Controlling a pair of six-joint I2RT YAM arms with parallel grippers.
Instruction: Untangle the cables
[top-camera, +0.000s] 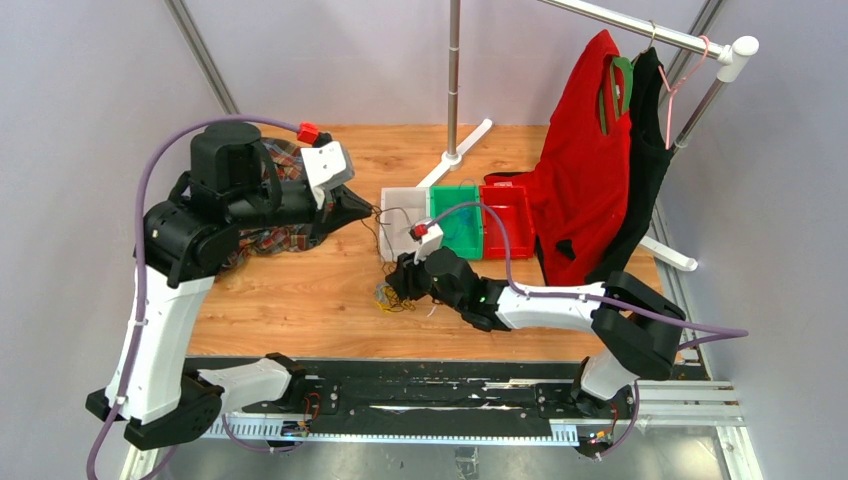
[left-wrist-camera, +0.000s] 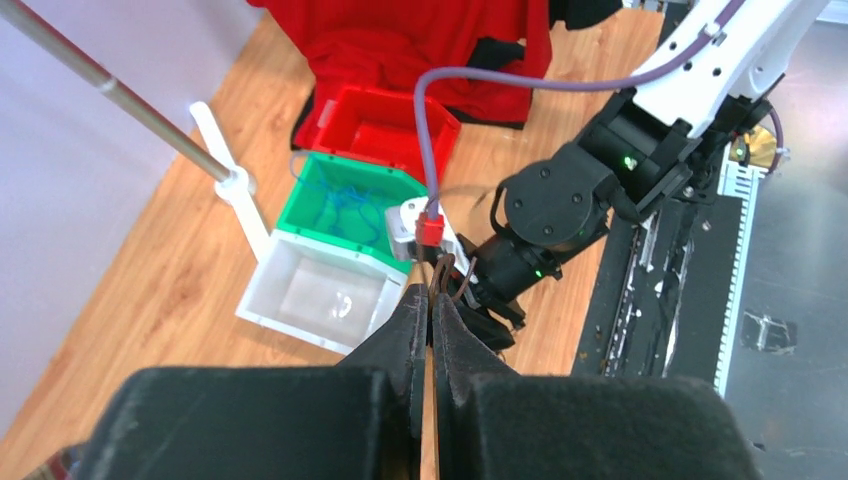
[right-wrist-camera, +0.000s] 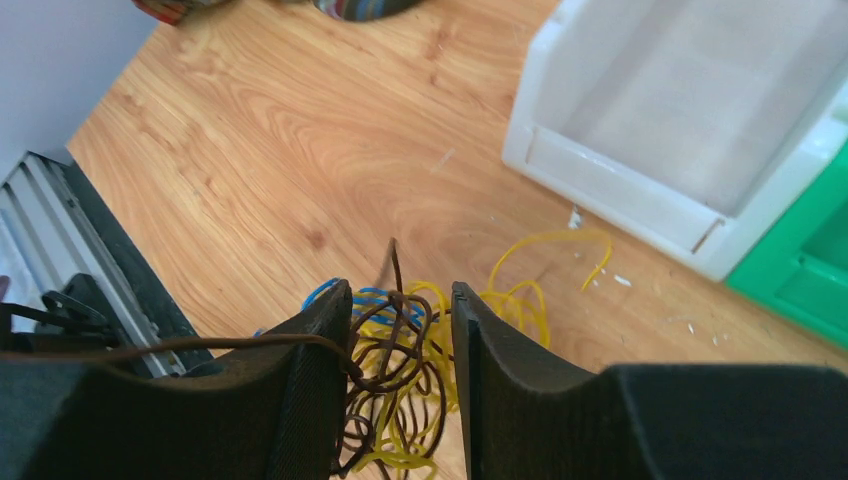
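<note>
The cables (top-camera: 388, 297) lie in a small tangle of yellow, blue and dark brown wire on the wooden table, in front of the white bin. My right gripper (top-camera: 402, 283) is low over them. In the right wrist view it is open (right-wrist-camera: 400, 300), with the tangle (right-wrist-camera: 400, 350) between its fingers and one brown strand draped over the left finger (right-wrist-camera: 310, 360). My left gripper (top-camera: 367, 210) is raised to the left of the bin. It is shut (left-wrist-camera: 432, 290) on a loop of the dark brown cable (left-wrist-camera: 450, 272), which runs down towards the tangle.
White bin (top-camera: 400, 200), green bin (top-camera: 462, 228) and red bin (top-camera: 507, 215) stand in a row behind the tangle. Blue wire lies in the green bin (left-wrist-camera: 345, 205). Red (top-camera: 585, 190) and black (top-camera: 645, 150) garments hang at the right. A plaid cloth (top-camera: 275, 240) lies under the left arm.
</note>
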